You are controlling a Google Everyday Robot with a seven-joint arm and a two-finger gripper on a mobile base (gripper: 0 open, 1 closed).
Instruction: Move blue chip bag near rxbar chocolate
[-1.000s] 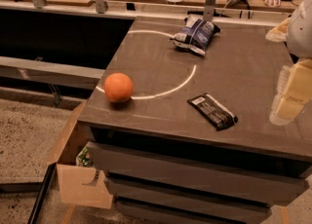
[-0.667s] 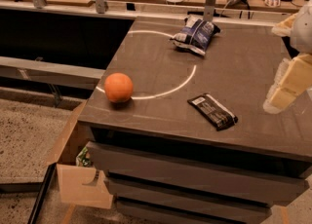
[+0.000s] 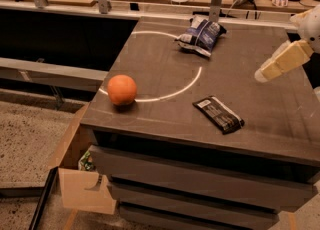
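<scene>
Navy-and-white chip bag (image 3: 201,35), black rxbar (image 3: 219,114), orange ball (image 3: 122,89), cream tool (image 3: 272,68) at right.

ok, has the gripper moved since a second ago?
Yes. Against the rxbar chocolate, which hasn't shifted, the gripper has gone up and slightly left in the view, over the right side of the table, nearer the blue chip bag.

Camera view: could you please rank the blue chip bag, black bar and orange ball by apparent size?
Largest: wrinkly navy foil chip bag
Slim black wrapper bar and round orange ball: too alike to rank
The hand hovers far right.
</scene>
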